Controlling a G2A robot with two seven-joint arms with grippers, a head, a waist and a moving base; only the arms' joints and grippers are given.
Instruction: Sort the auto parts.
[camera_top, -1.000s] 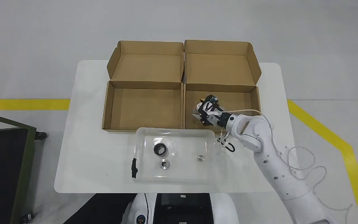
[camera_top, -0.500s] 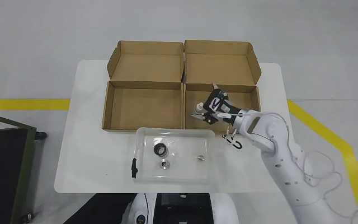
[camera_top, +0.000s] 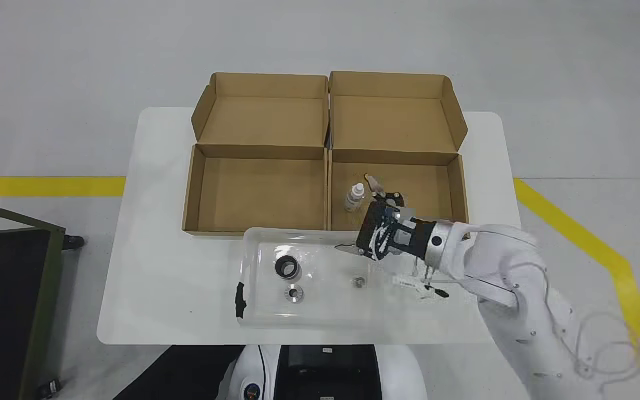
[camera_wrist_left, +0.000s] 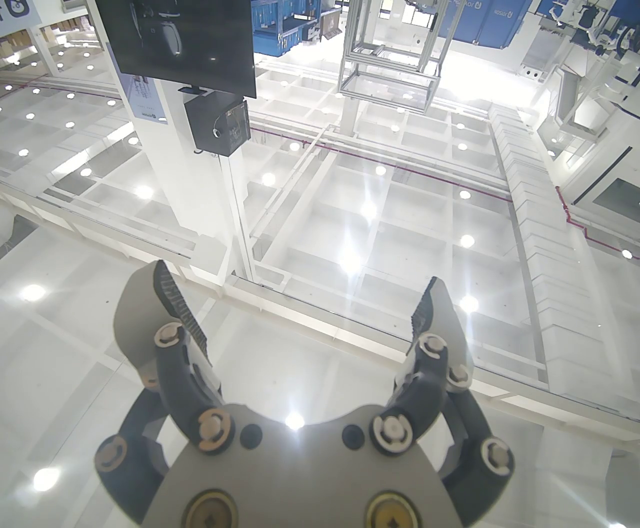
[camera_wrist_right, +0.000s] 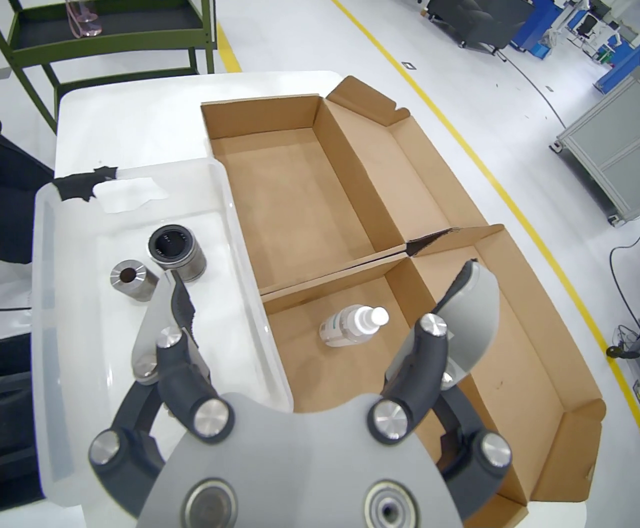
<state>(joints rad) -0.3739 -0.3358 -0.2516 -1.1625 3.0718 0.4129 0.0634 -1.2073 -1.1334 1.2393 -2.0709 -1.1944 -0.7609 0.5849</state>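
A small white bottle (camera_top: 353, 195) (camera_wrist_right: 350, 325) stands upright in the right cardboard box (camera_top: 440, 190) (camera_wrist_right: 525, 350). The left box (camera_top: 255, 190) (camera_wrist_right: 300, 200) holds nothing. A clear plastic tray (camera_top: 250, 262) (camera_wrist_right: 45, 280) in front of the boxes holds a black ring-shaped bearing (camera_top: 287, 267) (camera_wrist_right: 177, 250), a metal bushing (camera_top: 294, 293) (camera_wrist_right: 129, 277) and another small metal part (camera_top: 357, 282). My right gripper (camera_top: 365, 222) (camera_wrist_right: 325, 295) hangs open above the edge between tray and right box, nothing in it. My left gripper (camera_wrist_left: 300, 300) is open and points up at the ceiling.
The boxes' lids (camera_top: 330, 100) stand folded back at the far side of the white table (camera_top: 150, 250). A strip of black tape (camera_top: 238, 300) sticks to the tray's left rim. A green metal cart (camera_wrist_right: 100, 30) stands on the floor to the left of the table.
My right gripper has drawn back out of the right box toward the tray, and the bottle now lies free on the box floor.
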